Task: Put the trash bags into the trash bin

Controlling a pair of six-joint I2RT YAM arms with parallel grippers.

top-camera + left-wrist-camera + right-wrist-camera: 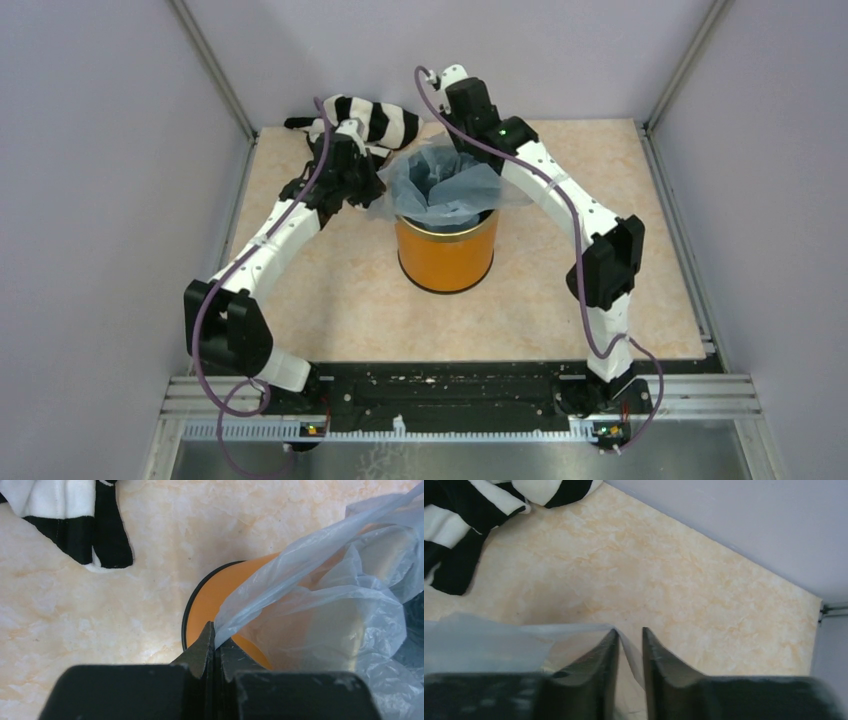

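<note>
The bag (440,185) is bunched over the mouth of the bin (445,250), just beyond the left gripper (215,634), whose jaws are pressed together on an edge fold. The right gripper (630,640) is narrowly parted, with film across its gap. The bag is judged light, limp and slippery, and best taken by gathered folds.

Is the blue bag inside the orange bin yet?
Partly. The bag dips into the bin but billows above its rim, and the left gripper pinches an edge outside it.
</note>
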